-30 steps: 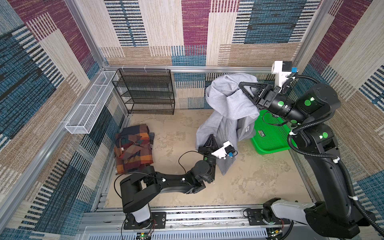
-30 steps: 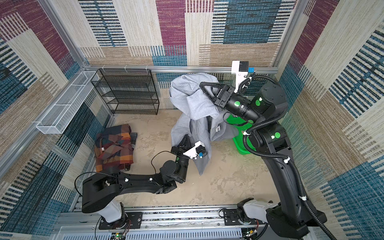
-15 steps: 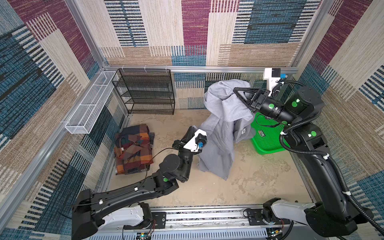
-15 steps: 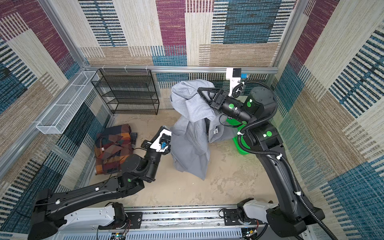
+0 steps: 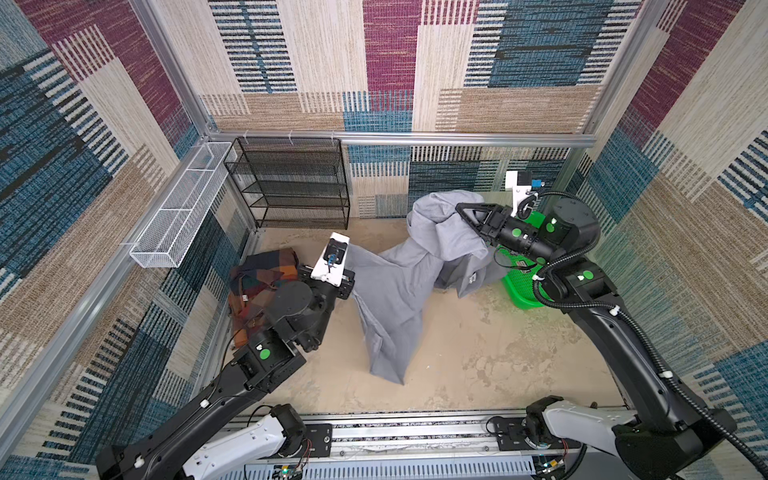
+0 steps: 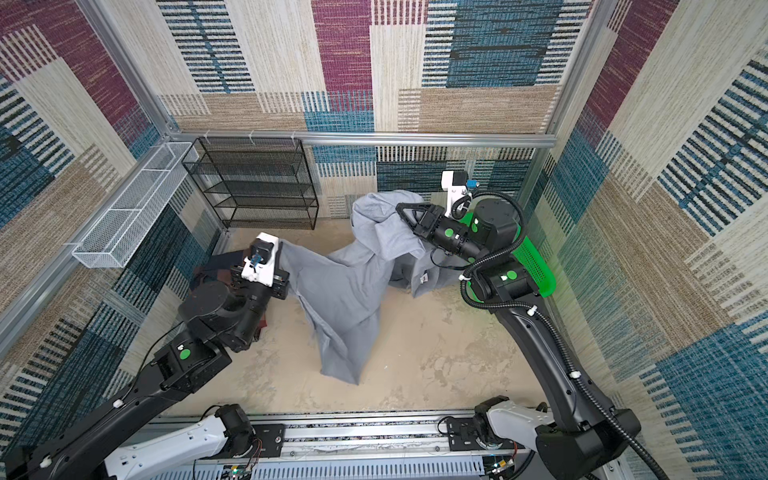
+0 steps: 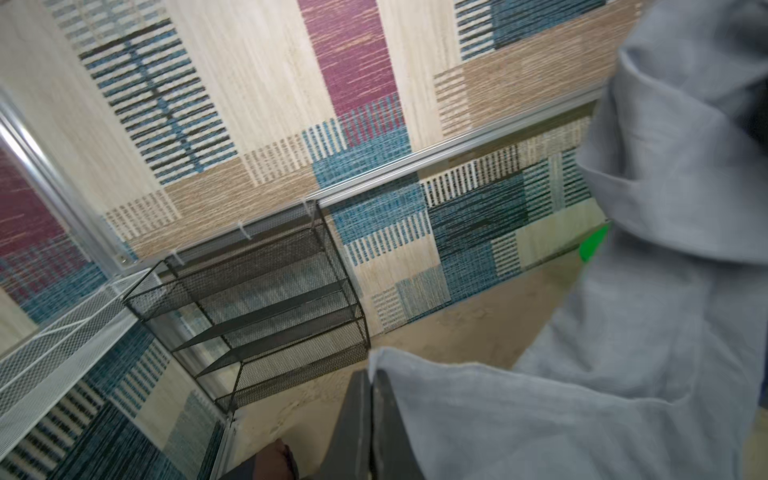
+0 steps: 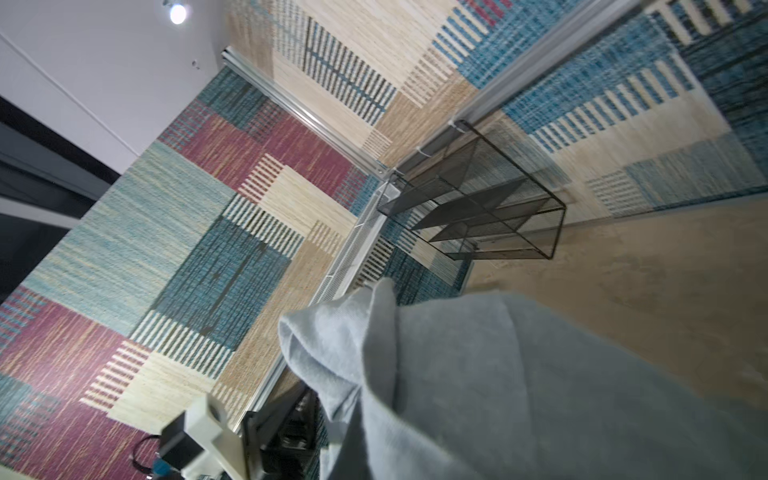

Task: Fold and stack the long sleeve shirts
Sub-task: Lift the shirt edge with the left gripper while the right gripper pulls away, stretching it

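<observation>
Gray cloth hangs between my two grippers. The gray shirt [image 5: 399, 291] is lifted over the middle of the worktop [image 5: 478, 353]. My left gripper [image 7: 371, 376] is clamped together on one edge of it toward the left edge. My right gripper [image 5: 462, 209] is pinched shut on a bunched part up toward the far right corner.

I judge that I hold it high and wide so its own weight pulls the cloth out, letting me find its shape before laying it flat to fold. Its lowest tip reaches down near the worktop's middle; I cannot tell whether it touches. The part by my right gripper is gathered in folds, so the spread is not clean yet.

The plaid shirt [image 5: 266, 274] lies folded by the left edge, partly behind my left arm, likely the base of the stack. The green basket [image 5: 519, 291] sits at the right edge.

A small pale label [image 5: 471, 277] shows on the gray shirt near the basket, but its print is too small to read.
</observation>
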Controlling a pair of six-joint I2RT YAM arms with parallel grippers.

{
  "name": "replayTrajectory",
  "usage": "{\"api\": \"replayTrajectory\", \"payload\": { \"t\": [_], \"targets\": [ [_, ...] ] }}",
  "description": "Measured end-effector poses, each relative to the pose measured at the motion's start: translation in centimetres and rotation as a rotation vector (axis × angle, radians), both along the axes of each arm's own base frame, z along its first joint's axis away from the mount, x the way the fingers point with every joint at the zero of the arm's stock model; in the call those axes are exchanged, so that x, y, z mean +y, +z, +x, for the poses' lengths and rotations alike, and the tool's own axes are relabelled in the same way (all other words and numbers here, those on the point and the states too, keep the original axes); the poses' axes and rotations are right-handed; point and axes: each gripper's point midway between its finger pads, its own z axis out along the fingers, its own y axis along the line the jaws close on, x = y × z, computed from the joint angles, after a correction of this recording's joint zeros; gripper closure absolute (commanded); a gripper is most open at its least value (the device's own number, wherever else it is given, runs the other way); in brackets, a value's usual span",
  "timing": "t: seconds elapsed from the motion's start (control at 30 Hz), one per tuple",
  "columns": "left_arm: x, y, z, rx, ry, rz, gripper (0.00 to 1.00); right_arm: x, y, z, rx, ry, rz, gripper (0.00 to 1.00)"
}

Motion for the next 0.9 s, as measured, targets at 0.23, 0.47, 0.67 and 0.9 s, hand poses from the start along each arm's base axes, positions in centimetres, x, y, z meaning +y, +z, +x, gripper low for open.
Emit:
{"api": "replayTrajectory", "payload": {
  "t": [0.23,0.47,0.67,0.9],
  "targets": [
    [2.1,1.9,6.1,0.046,0.049,-0.041,1.0,-3.5,0.7,6.4,-0.018,-0.057,0.033,1.0],
    [6.2,8.1,11.9,-0.014,0.121,-0.174,1.0,-3.4,11.0,7.8,-0.345,-0.008,-0.008,1.0],
    [4.4,15.8,14.2,-0.138,0.023,-0.213,1.0,-2.8,15.7,9.7,-0.51,0.017,-0.028,1.0],
    [3.7,11.8,12.6,-0.111,-0.042,-0.196,1.0,-2.3,10.8,10.3,-0.456,0.048,-0.087,1.0]
  ]
}}
